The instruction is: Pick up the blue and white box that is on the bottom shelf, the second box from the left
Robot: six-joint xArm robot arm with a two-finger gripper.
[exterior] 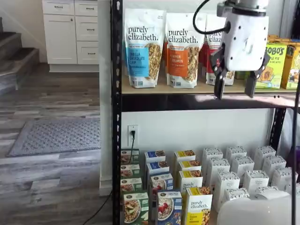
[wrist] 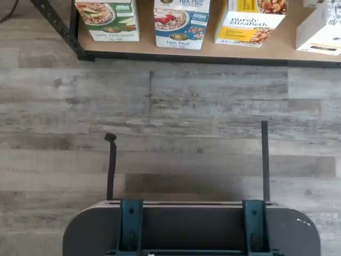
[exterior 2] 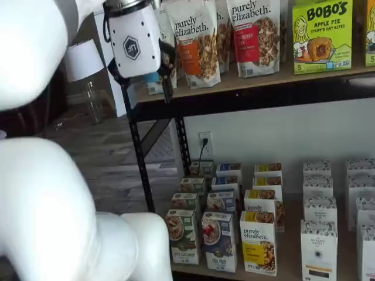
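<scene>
Two black fingers of the gripper (exterior: 235, 90) hang apart with a plain gap, nothing between them, up level with the tan board of granola bags (exterior: 143, 47). The blue and white box (exterior: 168, 208) stands upright at the front edge of the bottom shelf (exterior 2: 281, 274), well below the gripper and off to its side in both shelf views. Neighbours: green-and-white carton (exterior: 135, 207) on one side, yellow-and-white carton (exterior: 198, 211) on the other (both just beside it). Wrist view shows the same box (wrist: 180, 24) front row, grey plank floor (wrist: 170, 106) before the shelf.
</scene>
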